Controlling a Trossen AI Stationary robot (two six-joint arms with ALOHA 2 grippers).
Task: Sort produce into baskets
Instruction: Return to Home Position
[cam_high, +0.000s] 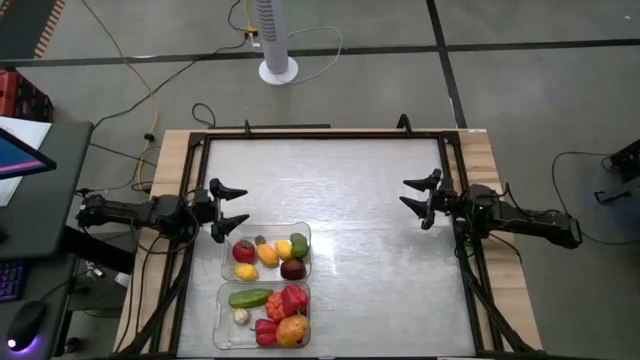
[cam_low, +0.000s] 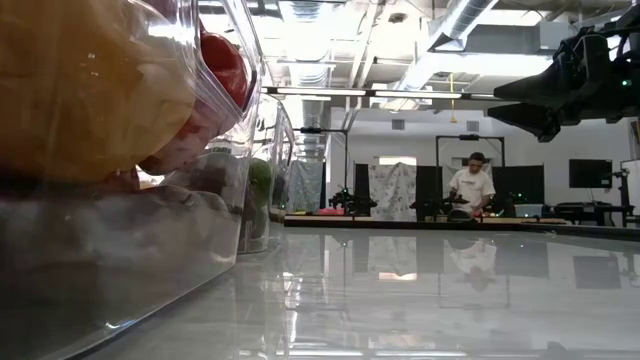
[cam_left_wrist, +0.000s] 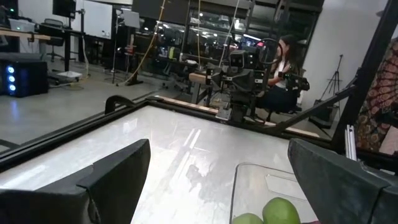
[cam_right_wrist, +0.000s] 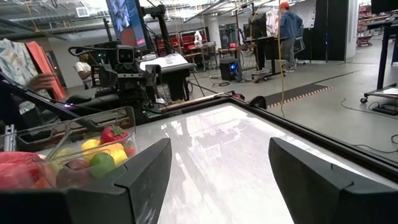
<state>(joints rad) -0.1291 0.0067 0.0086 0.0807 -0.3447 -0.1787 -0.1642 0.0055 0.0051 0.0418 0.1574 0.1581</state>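
Observation:
Two clear plastic baskets sit at the table's near left, one behind the other. The farther basket (cam_high: 266, 253) holds red, yellow, orange, green and dark red pieces of produce. The nearer basket (cam_high: 263, 314) holds a green piece, a white piece, red pieces and an orange one. My left gripper (cam_high: 230, 211) is open and empty, hovering just behind the farther basket's back left corner. My right gripper (cam_high: 420, 195) is open and empty, over the table's right side. In the right wrist view the baskets (cam_right_wrist: 81, 152) show across the table. The low view shows the nearer basket (cam_low: 110, 180) close up.
The white tabletop (cam_high: 370, 220) lies bare between the baskets and my right gripper. A black frame (cam_high: 330, 135) runs round the table's edges. People show in the room beyond the table, one in the low view (cam_low: 470, 185).

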